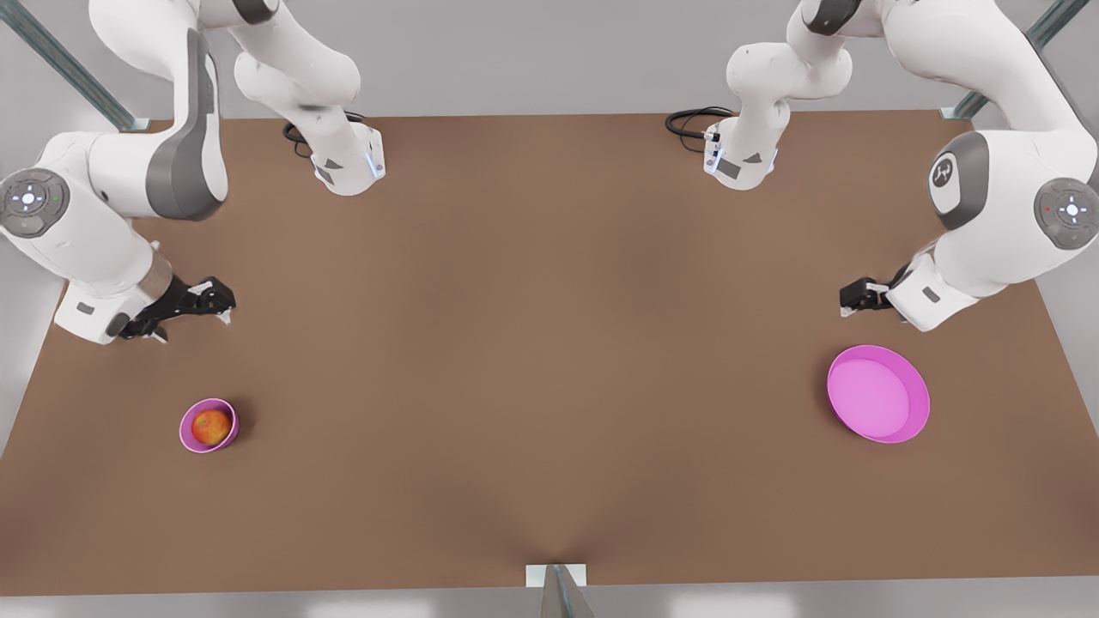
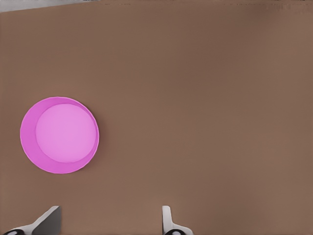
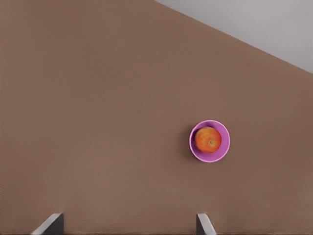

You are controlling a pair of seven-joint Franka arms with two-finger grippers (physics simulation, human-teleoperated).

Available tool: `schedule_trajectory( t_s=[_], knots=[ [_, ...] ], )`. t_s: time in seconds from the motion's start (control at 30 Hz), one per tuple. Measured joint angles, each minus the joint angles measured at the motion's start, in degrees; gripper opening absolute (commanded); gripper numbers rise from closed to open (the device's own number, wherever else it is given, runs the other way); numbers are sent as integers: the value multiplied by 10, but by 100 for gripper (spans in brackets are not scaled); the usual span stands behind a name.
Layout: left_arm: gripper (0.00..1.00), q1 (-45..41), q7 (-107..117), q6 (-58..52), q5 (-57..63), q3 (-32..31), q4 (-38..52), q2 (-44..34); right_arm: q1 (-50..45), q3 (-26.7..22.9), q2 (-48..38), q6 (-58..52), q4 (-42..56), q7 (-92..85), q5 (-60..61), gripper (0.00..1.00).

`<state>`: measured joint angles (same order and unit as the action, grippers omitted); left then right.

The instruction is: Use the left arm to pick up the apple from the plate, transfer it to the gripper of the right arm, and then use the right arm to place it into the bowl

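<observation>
The apple [image 1: 210, 427] [image 3: 208, 139] lies inside the small pink bowl [image 1: 185, 433] [image 3: 223, 152] at the front view's left. At the front view's right sits the wide pink plate [image 1: 877, 393] [image 2: 59, 134] with nothing on it. My left gripper [image 1: 859, 299] [image 2: 108, 218] hangs open above the table just behind the plate. My right gripper [image 1: 193, 318] [image 3: 128, 220] is open too, raised behind the bowl, with nothing between its fingers.
The brown table [image 1: 549, 343] stretches bare between bowl and plate. Both arm bases [image 1: 348, 163] [image 1: 738, 159] stand at its far edge. A metal post [image 1: 558, 588] rises at the middle of the near edge.
</observation>
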<state>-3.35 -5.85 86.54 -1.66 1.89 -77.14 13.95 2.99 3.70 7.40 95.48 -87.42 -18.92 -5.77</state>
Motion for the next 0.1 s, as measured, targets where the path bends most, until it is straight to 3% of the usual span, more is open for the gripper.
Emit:
schedule_trajectory(
  t_s=[0.1],
  knots=[
    [100,-1,2,1,0,0,23,21,-2,-12,6,20,-21,34,12,100]
  ],
)
